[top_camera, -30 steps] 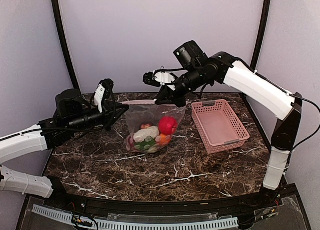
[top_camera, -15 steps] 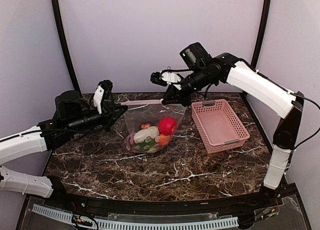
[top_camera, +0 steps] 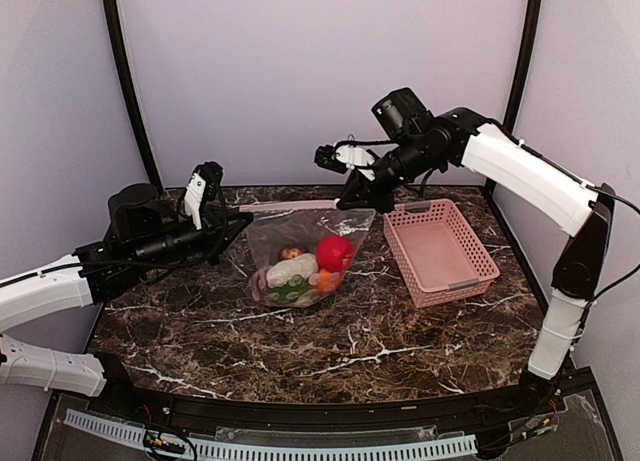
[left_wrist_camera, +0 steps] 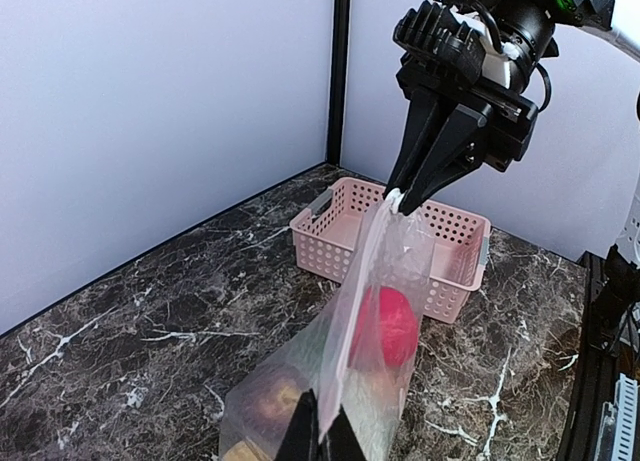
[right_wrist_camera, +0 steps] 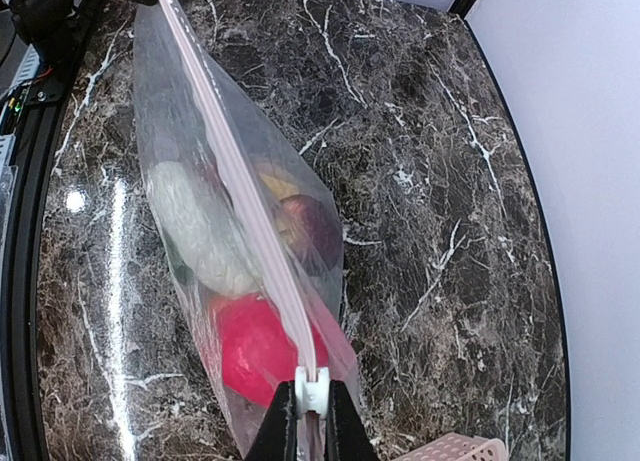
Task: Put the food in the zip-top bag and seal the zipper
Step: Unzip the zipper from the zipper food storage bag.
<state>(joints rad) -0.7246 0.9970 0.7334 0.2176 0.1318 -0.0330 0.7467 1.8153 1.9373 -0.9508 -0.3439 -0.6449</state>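
- While my L pincer is clamped shut on one end of the zipper and my R pincer on the slider, the zip-top bag hangs between and below them, with the food inside.
- Risk: if one pinch slips, the bag flops over. I cannot tell if the seal is complete, so food could spill.
- Risk: pulling too hard may tear the plastic.
- Count: 2 pincers, 1 bag, 1 pink basket to the right of R pincer, approx 5 food pcs seen: red, white, maroon, orange, yellowish.
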